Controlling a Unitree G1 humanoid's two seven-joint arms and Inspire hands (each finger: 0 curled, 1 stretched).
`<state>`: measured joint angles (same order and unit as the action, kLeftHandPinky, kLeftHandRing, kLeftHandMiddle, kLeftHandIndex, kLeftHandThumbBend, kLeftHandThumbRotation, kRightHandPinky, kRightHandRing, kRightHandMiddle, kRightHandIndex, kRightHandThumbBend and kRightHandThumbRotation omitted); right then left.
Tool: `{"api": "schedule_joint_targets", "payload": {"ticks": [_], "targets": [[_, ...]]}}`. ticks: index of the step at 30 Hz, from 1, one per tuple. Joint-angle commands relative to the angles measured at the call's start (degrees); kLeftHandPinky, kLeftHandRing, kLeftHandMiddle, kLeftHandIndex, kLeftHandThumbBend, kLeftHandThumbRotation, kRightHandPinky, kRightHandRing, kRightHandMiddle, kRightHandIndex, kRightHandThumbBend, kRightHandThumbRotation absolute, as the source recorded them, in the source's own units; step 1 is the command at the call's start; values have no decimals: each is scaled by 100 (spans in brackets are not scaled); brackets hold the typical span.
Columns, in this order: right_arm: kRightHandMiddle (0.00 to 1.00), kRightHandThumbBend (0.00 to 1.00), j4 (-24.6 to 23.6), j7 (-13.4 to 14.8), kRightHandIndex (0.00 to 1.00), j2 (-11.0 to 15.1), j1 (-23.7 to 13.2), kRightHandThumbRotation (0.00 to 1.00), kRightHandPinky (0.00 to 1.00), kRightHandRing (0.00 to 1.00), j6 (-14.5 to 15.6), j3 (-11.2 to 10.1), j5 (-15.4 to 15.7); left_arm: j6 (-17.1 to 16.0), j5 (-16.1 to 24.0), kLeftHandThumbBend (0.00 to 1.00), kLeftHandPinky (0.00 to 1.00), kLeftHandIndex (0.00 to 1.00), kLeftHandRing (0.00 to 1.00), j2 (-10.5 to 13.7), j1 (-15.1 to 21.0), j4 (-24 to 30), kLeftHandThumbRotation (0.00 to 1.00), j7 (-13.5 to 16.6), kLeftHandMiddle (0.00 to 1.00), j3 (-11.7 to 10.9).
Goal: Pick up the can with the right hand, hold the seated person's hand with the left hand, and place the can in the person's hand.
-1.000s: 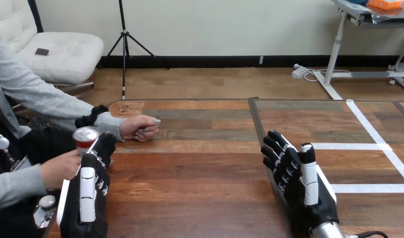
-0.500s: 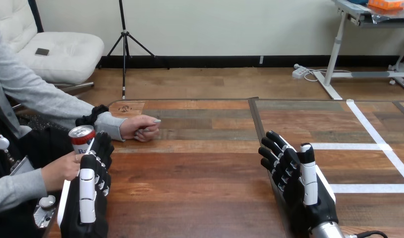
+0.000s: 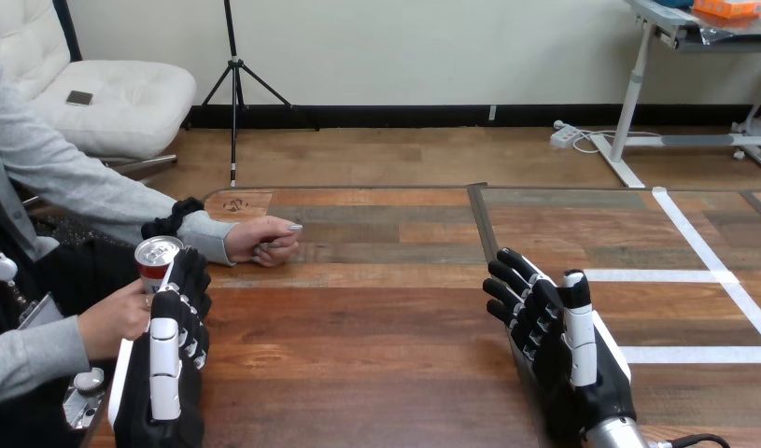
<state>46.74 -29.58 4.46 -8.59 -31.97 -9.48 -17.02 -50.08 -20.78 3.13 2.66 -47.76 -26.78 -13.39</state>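
Note:
A red and silver can (image 3: 157, 262) stands upright in the person's hand (image 3: 113, 319) at the table's near left edge. My left hand (image 3: 168, 359) is right beside that hand and the can, with its fingers straight and pointing away from me; I cannot tell whether it touches them. My right hand (image 3: 565, 347) is held above the near right of the table, open, fingers straight and slightly spread, holding nothing. It is far from the can.
The person's other hand (image 3: 262, 241), in a grey sleeve, lies loosely closed on the wooden table (image 3: 376, 317) farther back at the left. White tape lines (image 3: 703, 275) cross the table's right part.
The can in the person's hand has shifted slightly and now stands a little lower. My right hand has stayed put. My left hand has stayed put.

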Motion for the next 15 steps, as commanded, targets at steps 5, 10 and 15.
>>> {"api": "schedule_joint_targets", "payload": {"ticks": [5,10,15], "targets": [[91,86,-152,56,89,-34,-357,100,92,91,-11,-29,18,-20,30,68,100,96,99,-12,334,55,100,-51,97,-21],[91,85,-169,59,89,-39,-353,100,92,91,8,-30,5,-73,61,68,100,95,99,-18,350,17,100,-19,96,-32],[91,85,-165,66,89,-43,-358,100,92,91,15,-36,-3,-94,76,67,100,95,98,-29,351,16,100,-11,95,-40]]}}
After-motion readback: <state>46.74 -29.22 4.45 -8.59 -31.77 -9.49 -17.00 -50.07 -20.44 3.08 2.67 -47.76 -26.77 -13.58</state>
